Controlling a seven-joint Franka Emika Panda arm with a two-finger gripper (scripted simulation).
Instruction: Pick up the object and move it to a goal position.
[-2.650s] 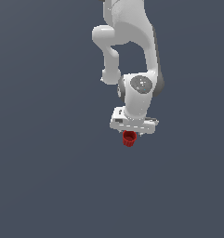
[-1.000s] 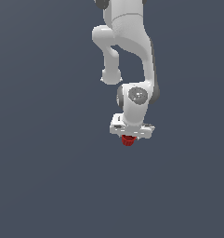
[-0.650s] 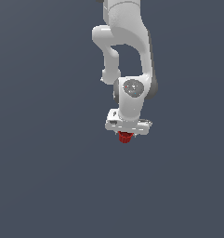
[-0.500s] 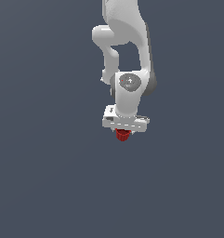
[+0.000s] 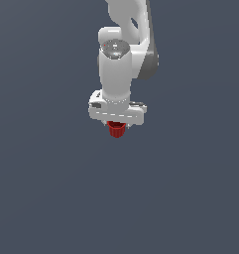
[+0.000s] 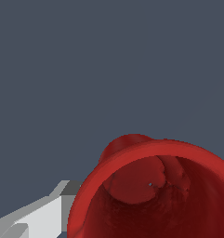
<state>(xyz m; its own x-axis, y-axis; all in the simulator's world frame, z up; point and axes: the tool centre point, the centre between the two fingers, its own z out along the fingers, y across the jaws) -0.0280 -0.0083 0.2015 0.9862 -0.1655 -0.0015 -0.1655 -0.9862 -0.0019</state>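
Note:
The object is a small red ribbed cup [image 5: 116, 129], and it hangs just below the white hand of the arm in the exterior view. My gripper [image 5: 116, 125] is shut on the cup, well above the grey floor. Only the cup's front part shows under the hand there. In the wrist view the cup's open rim and inside [image 6: 155, 190] fill the lower right of the frame close to the camera, with one white finger [image 6: 43, 214] pressed against its side. The other finger is hidden behind the cup.
A plain dark grey floor [image 5: 51, 198] lies all around under the arm. The white arm [image 5: 123, 54] rises out of the frame above the hand. No goal marker shows.
The arm has carried the cup a little toward the exterior view's left and slightly upward. The hand has turned with it, and the grip on the cup has held.

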